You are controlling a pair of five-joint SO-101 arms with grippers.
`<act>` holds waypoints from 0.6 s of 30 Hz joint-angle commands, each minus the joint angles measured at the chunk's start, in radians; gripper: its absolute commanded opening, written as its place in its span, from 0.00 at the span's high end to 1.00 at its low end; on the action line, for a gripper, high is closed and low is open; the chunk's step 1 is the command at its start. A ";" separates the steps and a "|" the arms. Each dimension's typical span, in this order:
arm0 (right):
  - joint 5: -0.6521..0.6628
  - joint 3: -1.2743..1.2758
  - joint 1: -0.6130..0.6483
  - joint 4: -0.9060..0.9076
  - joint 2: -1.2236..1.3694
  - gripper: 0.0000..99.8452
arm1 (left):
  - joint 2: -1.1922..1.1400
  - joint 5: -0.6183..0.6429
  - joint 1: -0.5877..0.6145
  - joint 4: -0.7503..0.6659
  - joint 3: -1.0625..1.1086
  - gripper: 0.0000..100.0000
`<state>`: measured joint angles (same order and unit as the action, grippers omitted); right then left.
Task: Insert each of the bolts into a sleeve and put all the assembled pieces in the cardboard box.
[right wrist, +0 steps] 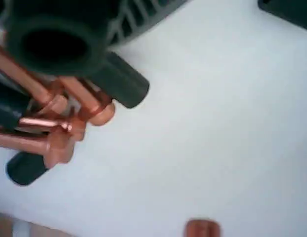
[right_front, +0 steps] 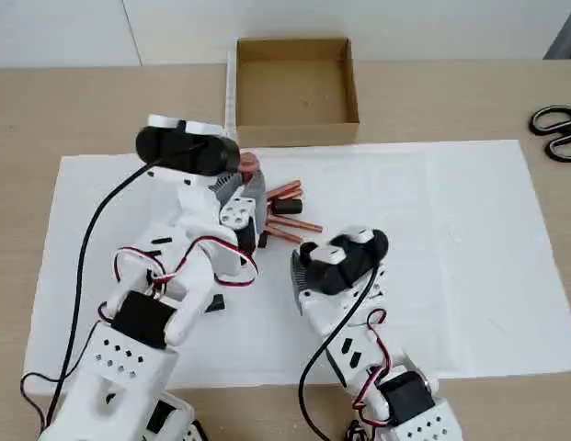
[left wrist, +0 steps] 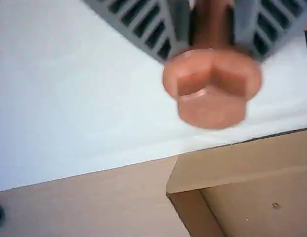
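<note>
My left gripper [right_front: 247,180] is shut on a copper bolt [right_front: 249,164] and hovers over the white sheet just in front of the cardboard box [right_front: 294,92]. In the left wrist view the bolt's hex head [left wrist: 212,89] sticks out between the grey fingers [left wrist: 138,24], with a box corner [left wrist: 227,197] beyond it. My right gripper [right_front: 302,253] is shut on a dark sleeve [right wrist: 47,47], whose hollow end faces the camera. It stays beside a pile of copper bolts [right_front: 290,223] [right wrist: 59,123] and dark sleeves [right_front: 286,207] [right wrist: 126,84].
A white paper sheet [right_front: 451,230] covers the table's middle. Scissors [right_front: 556,129] lie at the far right edge. Small dark pieces [right_front: 216,303] lie near the left arm. The sheet's right half has free room.
</note>
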<state>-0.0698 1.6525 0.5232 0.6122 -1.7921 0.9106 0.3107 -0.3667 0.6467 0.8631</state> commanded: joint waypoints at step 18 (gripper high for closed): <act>-0.009 -0.006 0.054 0.002 -0.015 1.00 | 0.021 0.170 -0.123 -0.032 -0.004 0.99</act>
<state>-0.0698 1.6525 0.5738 0.6122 -1.7921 0.9106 0.4733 -0.4803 0.6467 0.8631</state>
